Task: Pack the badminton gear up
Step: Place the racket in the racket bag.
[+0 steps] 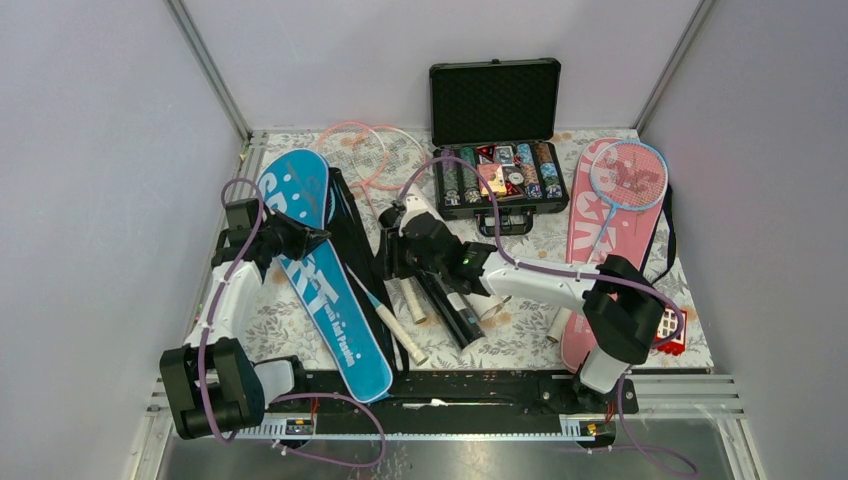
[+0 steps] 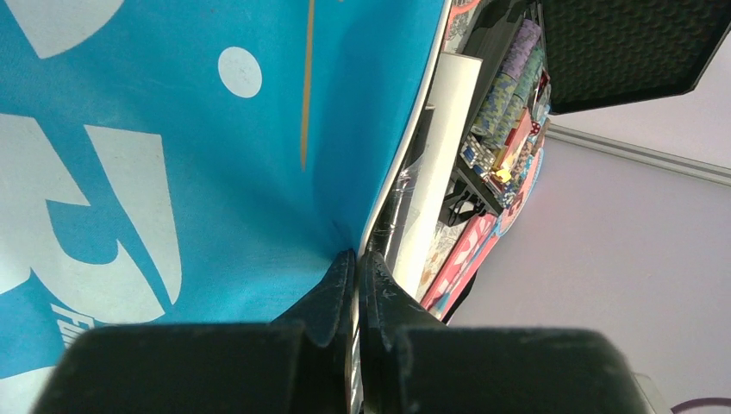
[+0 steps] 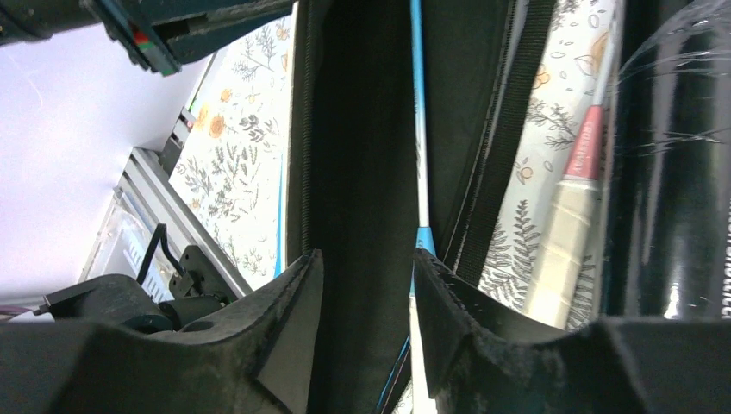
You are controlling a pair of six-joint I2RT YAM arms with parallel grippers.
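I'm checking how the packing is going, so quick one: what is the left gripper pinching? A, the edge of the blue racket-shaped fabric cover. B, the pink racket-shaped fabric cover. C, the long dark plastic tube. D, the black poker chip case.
A: in the left wrist view, the left gripper has its fingers closed together on the edge of the blue racket-shaped fabric cover.

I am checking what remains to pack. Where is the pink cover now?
In the top view, the pink cover lies along the table's right side, just right of the poker case, with a blue-framed racket resting on its far end.
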